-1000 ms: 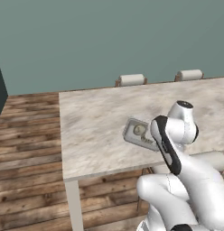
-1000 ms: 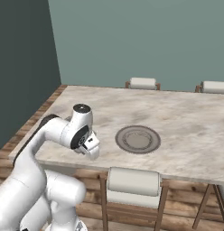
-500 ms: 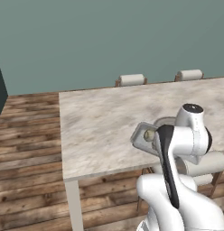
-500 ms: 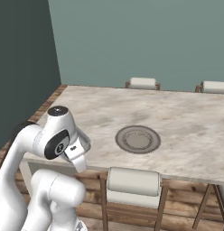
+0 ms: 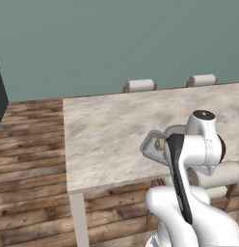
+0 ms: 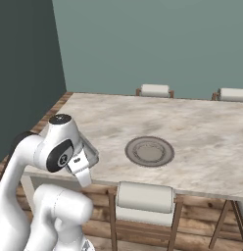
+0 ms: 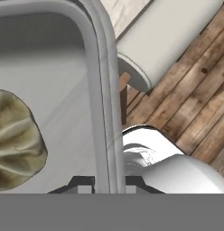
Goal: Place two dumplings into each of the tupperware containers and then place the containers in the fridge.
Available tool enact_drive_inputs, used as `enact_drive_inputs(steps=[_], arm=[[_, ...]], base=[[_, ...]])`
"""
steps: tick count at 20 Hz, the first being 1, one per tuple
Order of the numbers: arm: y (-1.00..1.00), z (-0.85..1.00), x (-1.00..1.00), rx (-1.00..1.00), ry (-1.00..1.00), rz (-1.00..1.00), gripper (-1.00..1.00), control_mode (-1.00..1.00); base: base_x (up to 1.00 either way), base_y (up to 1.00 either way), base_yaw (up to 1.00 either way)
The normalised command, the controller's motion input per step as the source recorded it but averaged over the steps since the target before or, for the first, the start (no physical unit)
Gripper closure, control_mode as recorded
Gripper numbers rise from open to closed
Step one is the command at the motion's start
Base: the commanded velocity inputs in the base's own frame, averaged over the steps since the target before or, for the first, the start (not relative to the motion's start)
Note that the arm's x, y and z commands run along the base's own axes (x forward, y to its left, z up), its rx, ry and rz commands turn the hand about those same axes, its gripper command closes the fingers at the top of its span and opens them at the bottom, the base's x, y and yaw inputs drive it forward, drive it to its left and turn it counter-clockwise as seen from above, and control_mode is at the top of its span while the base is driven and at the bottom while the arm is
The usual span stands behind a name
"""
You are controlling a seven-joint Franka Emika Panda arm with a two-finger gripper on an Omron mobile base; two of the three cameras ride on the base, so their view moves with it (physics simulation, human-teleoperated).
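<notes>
A shallow light-grey tupperware container with a raised rim is held by the robot's gripper, whose jaws are pinched tight on the container's rim; inside lie two lumpy beige dumplings. From the left base view the container hangs at the near edge of the marble worktop, partly hidden behind the white arm, with a dumpling just visible in it. A round brown-rimmed plate sits on the worktop well apart from it, with nothing seen on it, and no writing or labels can be read anywhere.
</notes>
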Motion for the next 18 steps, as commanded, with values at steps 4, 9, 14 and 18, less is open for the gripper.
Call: enact_drive_inputs(steps=[4, 9, 14, 18], arm=[[0.0, 0.0, 0.0, 0.0, -0.01, 0.0, 1.0, -1.0], [0.0, 0.0, -0.08, 0.0, -0.04, 0.0, 1.0, 1.0], [0.0, 0.0, 0.0, 0.0, 0.0, 0.0, 1.0, 1.0], [0.0, 0.0, 0.0, 0.0, 0.0, 0.0, 1.0, 1.0]], base=[[0.0, 0.0, 0.0], [-0.26, 0.0, -0.02], [-0.6, 0.0, -0.01], [-0.58, 0.44, 0.0]])
